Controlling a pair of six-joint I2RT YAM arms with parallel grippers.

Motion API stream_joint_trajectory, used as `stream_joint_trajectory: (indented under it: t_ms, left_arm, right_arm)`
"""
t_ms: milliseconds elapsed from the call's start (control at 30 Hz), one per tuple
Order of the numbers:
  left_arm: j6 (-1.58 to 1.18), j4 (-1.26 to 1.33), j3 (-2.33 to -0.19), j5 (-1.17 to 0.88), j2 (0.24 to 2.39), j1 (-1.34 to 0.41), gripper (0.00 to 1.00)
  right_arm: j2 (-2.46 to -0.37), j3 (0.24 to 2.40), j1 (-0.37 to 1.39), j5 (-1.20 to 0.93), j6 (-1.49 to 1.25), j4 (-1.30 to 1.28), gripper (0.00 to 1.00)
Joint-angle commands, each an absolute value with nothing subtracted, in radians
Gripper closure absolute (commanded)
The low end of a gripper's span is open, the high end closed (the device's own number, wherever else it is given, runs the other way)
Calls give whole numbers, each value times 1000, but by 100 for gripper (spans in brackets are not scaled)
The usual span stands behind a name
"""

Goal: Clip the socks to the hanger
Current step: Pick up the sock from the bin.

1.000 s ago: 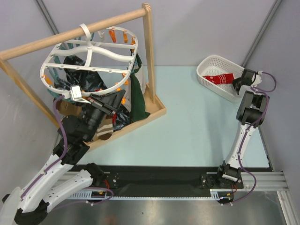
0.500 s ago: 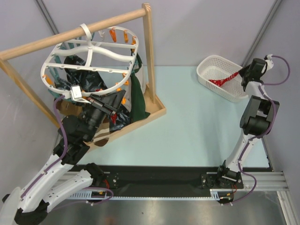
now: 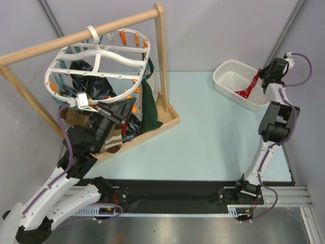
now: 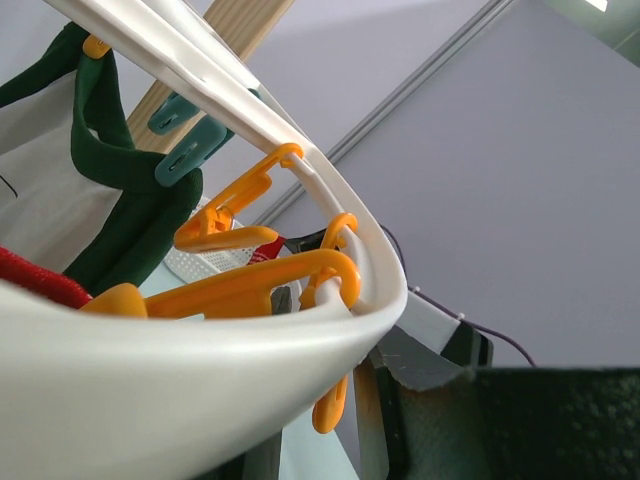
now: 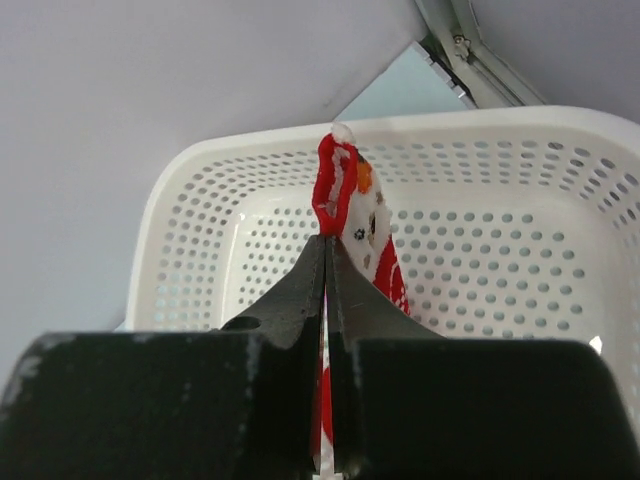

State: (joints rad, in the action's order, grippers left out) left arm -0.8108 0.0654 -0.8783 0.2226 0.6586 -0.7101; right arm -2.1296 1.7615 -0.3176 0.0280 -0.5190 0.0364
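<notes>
The white oval hanger (image 3: 96, 56) hangs by its hook from a wooden rack. Dark patterned socks (image 3: 86, 86), a dark green one (image 3: 148, 109) and a brown striped one (image 3: 114, 140) dangle under it. My left gripper (image 3: 122, 108) sits at the hanger's near right rim. In the left wrist view that rim (image 4: 200, 370) runs between the fingers of the left gripper (image 4: 318, 430), beside orange clips (image 4: 250, 285). My right gripper (image 3: 263, 76) is shut on a red sock (image 3: 250, 87), whose lower end hangs into the white basket (image 3: 228, 76). The right wrist view shows the right gripper (image 5: 327, 240) pinching the red sock (image 5: 340, 190).
The wooden pole rack (image 3: 162, 56) stands on a wooden base tray (image 3: 170, 121) at the back left. Teal clips (image 4: 185, 150) hang along the hanger rim. The perforated basket (image 5: 250, 150) sits at the table's far right, by the grey wall.
The right gripper has risen out of the basket, pulling the red sock up with it. The left arm and the hanger have not moved.
</notes>
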Motion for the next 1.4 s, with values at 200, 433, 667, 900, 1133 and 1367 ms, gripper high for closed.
stream_joint_trajectory:
  t_ms: [200, 433, 667, 900, 1133, 1367]
  left_arm:
    - [-838, -24, -873, 163, 686, -707, 100]
    - [-830, -14, -870, 163, 689, -709, 100]
    - [-827, -9, -865, 156, 689, -707, 100]
    - [-831, -5, -867, 149, 701, -707, 100]
    - [-827, -6, -864, 155, 696, -707, 100]
    - [-833, -5, -857, 149, 690, -707, 100]
  right_arm:
    - [-2339, 1881, -324, 101, -492, 32, 100]
    - [-2372, 1867, -341, 104, -489, 40, 89]
    - [-2362, 1862, -353, 71, -362, 57, 60]
    - [-2393, 1870, -362, -46, -331, 107, 53]
    - [-2376, 1796, -364, -123, -360, 218, 53]
    - [-2427, 1859, -368, -103, -347, 169, 51]
